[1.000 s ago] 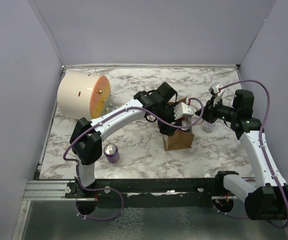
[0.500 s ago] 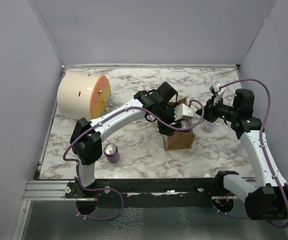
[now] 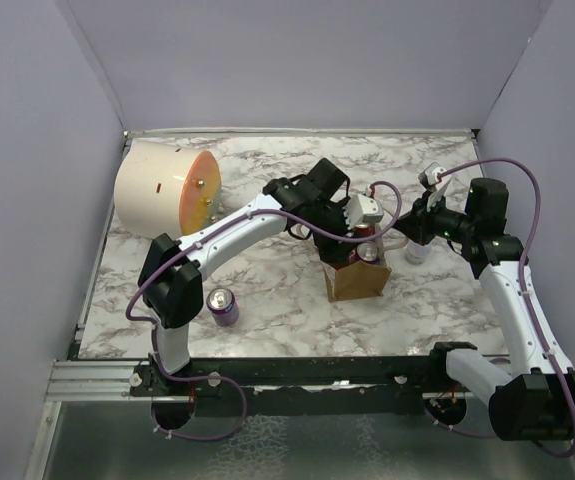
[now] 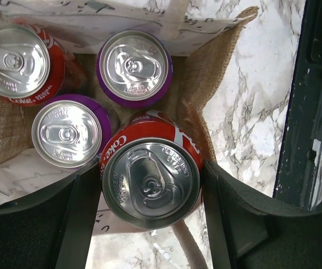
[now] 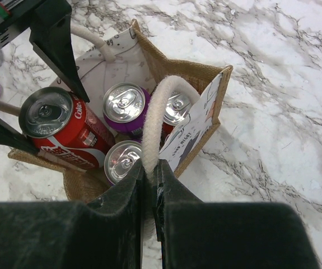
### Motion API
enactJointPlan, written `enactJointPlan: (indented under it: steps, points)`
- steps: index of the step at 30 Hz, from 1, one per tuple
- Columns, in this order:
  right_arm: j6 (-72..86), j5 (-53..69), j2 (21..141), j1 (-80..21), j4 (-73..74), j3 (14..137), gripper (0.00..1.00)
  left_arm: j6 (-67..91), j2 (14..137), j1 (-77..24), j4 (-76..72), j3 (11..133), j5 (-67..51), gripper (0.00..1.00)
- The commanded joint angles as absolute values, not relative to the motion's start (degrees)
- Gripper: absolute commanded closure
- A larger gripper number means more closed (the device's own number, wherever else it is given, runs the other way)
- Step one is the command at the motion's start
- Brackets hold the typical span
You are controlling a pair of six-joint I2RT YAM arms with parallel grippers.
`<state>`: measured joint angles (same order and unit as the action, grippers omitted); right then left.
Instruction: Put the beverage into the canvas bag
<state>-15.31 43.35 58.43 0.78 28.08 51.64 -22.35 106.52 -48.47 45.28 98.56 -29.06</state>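
Observation:
The canvas bag [image 3: 355,283] stands mid-table, a small brown tote with white handles. My left gripper [image 3: 359,232] hangs over its opening, shut on a red Coke can [image 4: 149,182], the beverage, held by its sides [image 5: 60,128]. The can leans at one corner of the opening, and its base is hidden behind the bag's wall [image 4: 203,84]. Three cans stand inside: a red one [image 4: 18,61] and two purple ones [image 4: 134,67] [image 4: 68,131]. My right gripper [image 5: 150,168] is shut on a white handle loop [image 5: 159,106], pulling that side of the bag outward [image 3: 409,232].
A purple can [image 3: 223,306] stands on the marble table near the left arm's base. A big cream cylinder with an orange face [image 3: 165,188] lies at the back left. Another pale can [image 3: 417,252] stands just right of the bag. Purple walls close in three sides.
My left gripper has shifted slightly toward the back left over the bag, carrying the red can. The right gripper has kept its hold on the handle without moving.

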Motion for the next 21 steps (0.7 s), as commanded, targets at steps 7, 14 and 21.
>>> enactJointPlan:
  steps: [7, 14, 21]
  points:
    - [-15.6, 44.0, 57.5, 1.0, 28.8, 51.8, 0.99, -8.6, 101.3, -48.3, 37.5, 94.6, -19.7, 1.0]
    - [-15.4, 44.1, 58.0, 1.0, 28.6, 51.9, 0.99, -9.8, 102.4, -50.9, 39.2, 93.8, -16.9, 1.0]
    - [-15.6, 44.0, 58.0, 1.0, 28.4, 51.5, 0.99, -14.3, 104.7, -53.4, 41.4, 93.6, -16.3, 1.0]
